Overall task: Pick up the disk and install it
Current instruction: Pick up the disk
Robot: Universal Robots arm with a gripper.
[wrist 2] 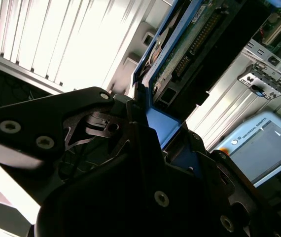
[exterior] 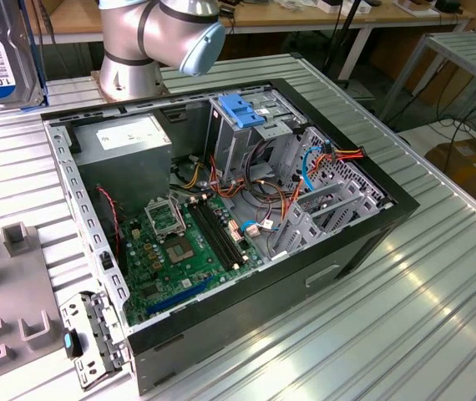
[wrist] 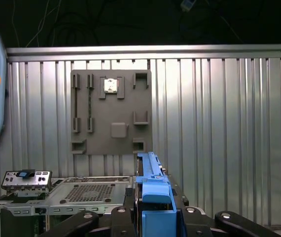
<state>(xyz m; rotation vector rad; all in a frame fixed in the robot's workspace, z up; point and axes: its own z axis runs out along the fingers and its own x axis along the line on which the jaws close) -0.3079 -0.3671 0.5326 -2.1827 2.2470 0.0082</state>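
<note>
The claw (wrist: 154, 215) pinched the disk (exterior: 2, 46), which hung above the desk (exterior: 405, 317) at the exterior view's upper left. Pickup looked done. Installation remained, with the drive cage (exterior: 246, 125) not yet filled.

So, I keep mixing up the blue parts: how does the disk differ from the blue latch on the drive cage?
The disk is silver-grey metal with a white-and-blue label and blue edging; the blue latch is blue plastic all over. The disk is clamped in the claw, standing on edge; the blue latch sits atop the drive cage. Both show bright blue plastic.
</note>
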